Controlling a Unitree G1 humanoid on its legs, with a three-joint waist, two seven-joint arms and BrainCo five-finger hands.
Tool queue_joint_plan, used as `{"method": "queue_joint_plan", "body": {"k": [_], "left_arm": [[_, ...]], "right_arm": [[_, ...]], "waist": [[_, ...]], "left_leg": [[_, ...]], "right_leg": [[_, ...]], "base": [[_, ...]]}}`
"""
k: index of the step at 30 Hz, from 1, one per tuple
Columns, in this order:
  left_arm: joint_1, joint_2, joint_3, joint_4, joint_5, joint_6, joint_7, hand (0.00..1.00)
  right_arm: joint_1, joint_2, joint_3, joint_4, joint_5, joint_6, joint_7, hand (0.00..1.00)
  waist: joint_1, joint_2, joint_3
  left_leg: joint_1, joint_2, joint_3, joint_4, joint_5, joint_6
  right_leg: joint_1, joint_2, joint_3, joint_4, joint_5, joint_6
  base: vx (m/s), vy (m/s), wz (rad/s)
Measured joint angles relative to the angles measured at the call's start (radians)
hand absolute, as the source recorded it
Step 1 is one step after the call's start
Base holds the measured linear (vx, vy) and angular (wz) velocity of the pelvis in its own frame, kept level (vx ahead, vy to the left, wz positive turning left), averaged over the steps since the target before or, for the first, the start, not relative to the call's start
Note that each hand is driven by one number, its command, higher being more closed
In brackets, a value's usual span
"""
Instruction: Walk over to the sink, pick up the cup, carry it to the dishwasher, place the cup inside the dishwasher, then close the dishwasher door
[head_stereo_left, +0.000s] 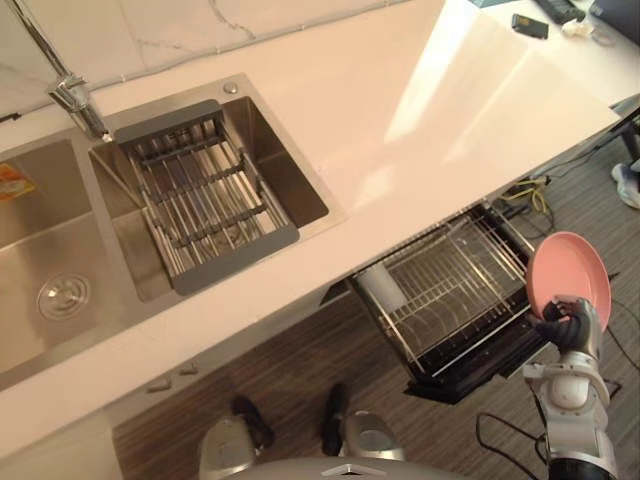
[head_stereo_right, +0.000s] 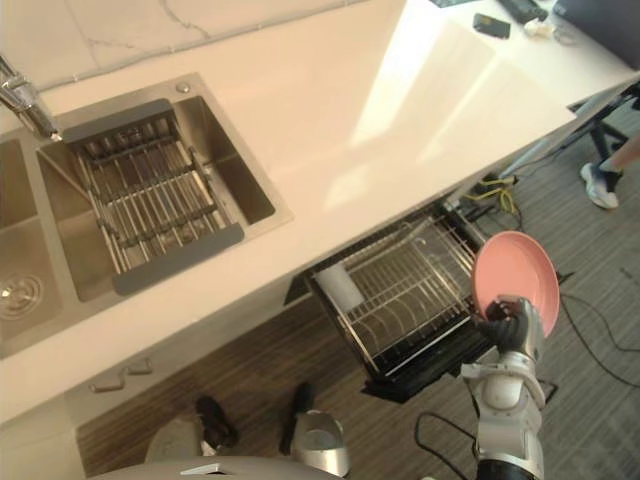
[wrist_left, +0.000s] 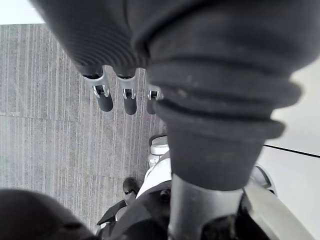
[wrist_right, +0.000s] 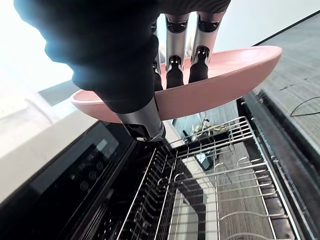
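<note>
A pink plate (head_stereo_left: 568, 275) is what I see held, not a cup. My right hand (head_stereo_left: 568, 322) is shut on its lower rim, fingers on one face and thumb on the other, as the right wrist view shows with the pink plate (wrist_right: 225, 75) tilted on edge. It hangs just past the front right corner of the open dishwasher's pulled-out wire rack (head_stereo_left: 450, 290). A white cylindrical item (head_stereo_left: 381, 287) lies at the rack's left end. My left hand (wrist_left: 104, 100) hangs low with straight fingers over the floor, holding nothing.
The white counter (head_stereo_left: 400, 110) runs above the dishwasher. A double sink (head_stereo_left: 60, 250) lies at the left, with a faucet (head_stereo_left: 75, 100) and a wire drainer basket (head_stereo_left: 205, 195) in its right basin. A person's shoe (head_stereo_left: 628, 185) and cables (head_stereo_left: 530, 190) lie on the floor at right.
</note>
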Motion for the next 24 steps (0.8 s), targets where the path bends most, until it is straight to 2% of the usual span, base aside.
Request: {"method": "queue_joint_plan", "body": {"k": [2, 4, 8, 11, 15, 19, 24], "left_arm": [[-0.006, -0.003, -0.019, 0.0, 0.0, -0.004, 0.006, 0.0], [-0.011, -0.009, -0.026, 0.0, 0.0, -0.004, 0.009, 0.0], [-0.011, -0.03, -0.039, 0.004, -0.039, 0.011, 0.01, 0.0], [-0.026, -0.043, -0.066, 0.005, -0.11, 0.033, 0.008, 0.0], [-0.032, -0.051, -0.084, -0.014, -0.161, 0.035, 0.006, 0.0], [-0.035, -0.075, -0.095, -0.026, -0.218, 0.058, 0.005, 0.0], [-0.037, -0.083, -0.098, -0.03, -0.222, 0.084, -0.015, 0.0]], "right_arm": [[-0.024, -0.001, 0.028, 0.04, -0.001, 0.003, 0.017, 1.0], [-0.036, -0.017, 0.054, 0.075, -0.001, 0.008, 0.028, 1.0], [-0.096, -0.063, 0.103, 0.162, 0.009, 0.048, 0.061, 1.0], [-0.175, -0.103, 0.124, 0.287, 0.041, 0.069, 0.056, 1.0], [-0.245, -0.12, 0.133, 0.35, 0.064, 0.078, 0.034, 1.0], [-0.348, -0.193, 0.137, 0.398, 0.1, 0.133, 0.036, 1.0], [-0.456, -0.276, 0.202, 0.493, 0.103, 0.193, 0.066, 1.0]], "waist": [[0.015, 0.014, 0.009], [0.018, 0.024, 0.017], [0.022, 0.044, 0.031], [0.03, 0.072, 0.062], [0.048, 0.101, 0.088], [0.052, 0.145, 0.116], [0.062, 0.181, 0.136]], "left_leg": [[-0.001, -0.005, -0.025, -0.015, 0.017, -0.002], [-0.004, -0.015, -0.048, -0.036, 0.036, -0.008], [-0.018, -0.038, -0.093, -0.07, 0.074, -0.012], [-0.034, -0.065, -0.134, -0.097, 0.109, -0.008], [-0.063, -0.086, -0.167, -0.113, 0.137, -0.012], [-0.091, -0.116, -0.219, -0.159, 0.156, -0.015], [-0.11, -0.155, -0.224, -0.212, 0.154, -0.02]], "right_leg": [[0.004, -0.007, -0.04, 0.006, -0.002, 0.0], [0.006, -0.012, -0.062, 0.016, -0.002, -0.002], [-0.009, -0.029, -0.086, 0.048, -0.006, -0.002], [-0.027, -0.055, -0.108, 0.08, -0.008, -0.002], [-0.073, -0.087, -0.118, 0.124, -0.017, -0.008], [-0.133, -0.116, -0.115, 0.169, -0.025, -0.013], [-0.208, -0.155, -0.089, 0.22, -0.014, -0.017]], "base": [[-0.03, -0.024, 0.14], [-0.01, -0.027, 0.29], [-0.02, -0.007, 0.24], [-0.06, 0.044, 0.26], [-0.12, 0.063, 0.17], [-0.12, 0.074, 0.1], [-0.1, 0.108, -0.03]]}}
